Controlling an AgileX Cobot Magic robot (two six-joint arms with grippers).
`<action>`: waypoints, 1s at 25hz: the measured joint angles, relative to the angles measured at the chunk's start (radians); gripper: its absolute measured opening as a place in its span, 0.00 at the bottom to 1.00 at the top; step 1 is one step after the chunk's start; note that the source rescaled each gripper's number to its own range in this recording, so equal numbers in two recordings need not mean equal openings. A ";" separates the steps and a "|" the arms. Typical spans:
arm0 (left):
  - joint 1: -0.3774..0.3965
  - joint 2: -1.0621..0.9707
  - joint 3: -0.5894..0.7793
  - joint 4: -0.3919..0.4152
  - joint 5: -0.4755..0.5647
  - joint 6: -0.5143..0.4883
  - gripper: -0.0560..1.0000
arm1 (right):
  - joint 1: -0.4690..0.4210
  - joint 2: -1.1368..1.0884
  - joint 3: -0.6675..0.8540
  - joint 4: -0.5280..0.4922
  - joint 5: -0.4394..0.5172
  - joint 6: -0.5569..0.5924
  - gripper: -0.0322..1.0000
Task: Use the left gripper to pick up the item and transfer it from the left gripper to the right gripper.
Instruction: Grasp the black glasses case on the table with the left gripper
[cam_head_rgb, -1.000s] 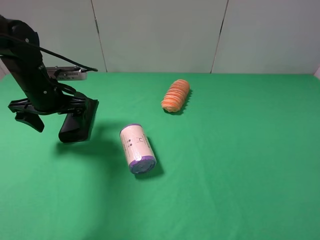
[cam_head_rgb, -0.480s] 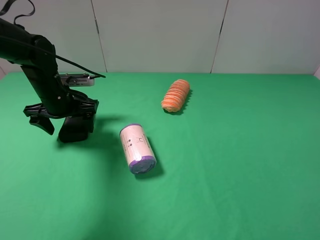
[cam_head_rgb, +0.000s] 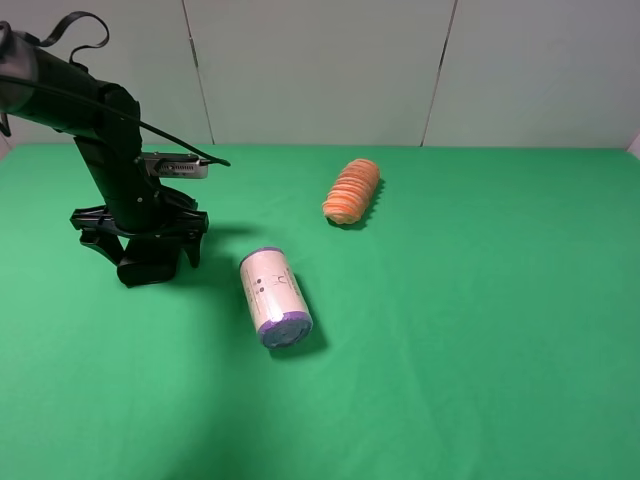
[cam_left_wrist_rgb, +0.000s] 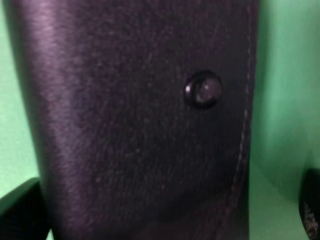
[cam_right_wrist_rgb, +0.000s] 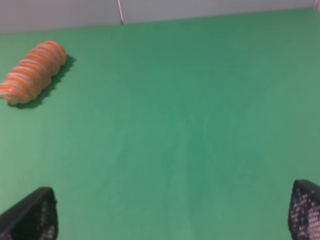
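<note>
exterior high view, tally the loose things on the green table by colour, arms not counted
black: 1, the soft case
white with purple ends: 1, the roll
orange: 1, the ribbed oblong
total: 3

- I can read no word, number or brand in any view.
- The white roll (cam_head_rgb: 275, 297), left of the middle of the desk (cam_head_rgb: 480, 350), bears small dark marks on its side, too small to make out.
</note>
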 joint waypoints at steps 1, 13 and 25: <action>0.000 0.004 -0.001 0.000 0.000 -0.001 1.00 | 0.000 0.000 0.000 0.001 0.000 0.000 1.00; -0.005 0.009 -0.006 0.010 0.008 -0.001 0.90 | 0.000 0.000 0.000 0.004 -0.001 0.000 1.00; -0.007 0.009 -0.006 0.015 0.027 -0.001 0.16 | 0.000 0.000 0.000 0.004 -0.001 0.000 1.00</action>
